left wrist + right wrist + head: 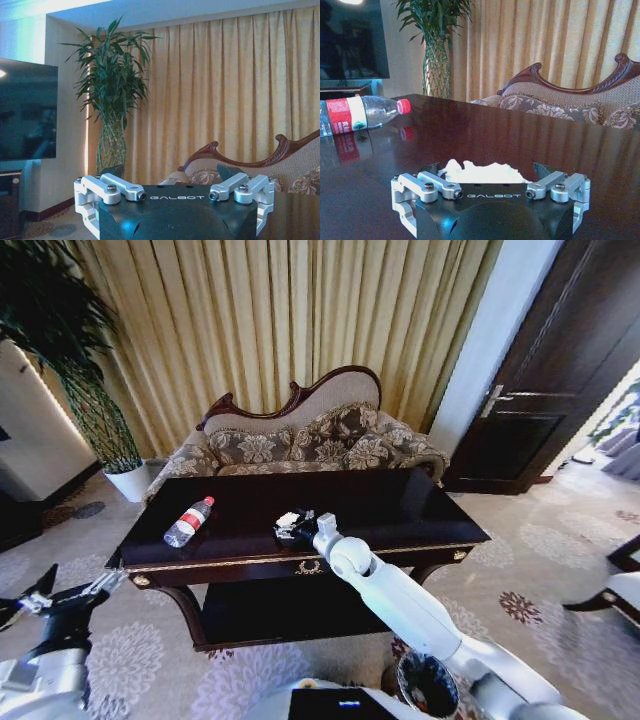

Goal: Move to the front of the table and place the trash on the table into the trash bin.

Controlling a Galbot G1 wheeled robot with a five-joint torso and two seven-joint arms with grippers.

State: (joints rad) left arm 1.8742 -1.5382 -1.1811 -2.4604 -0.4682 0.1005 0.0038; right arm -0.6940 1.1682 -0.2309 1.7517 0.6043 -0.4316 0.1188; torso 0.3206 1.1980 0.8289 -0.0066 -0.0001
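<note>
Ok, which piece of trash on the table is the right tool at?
The crumpled white paper wad, near the table's front edge. The right tool sits around it, while the red-capped bottle lies on its side, farther toward the left end.
</note>
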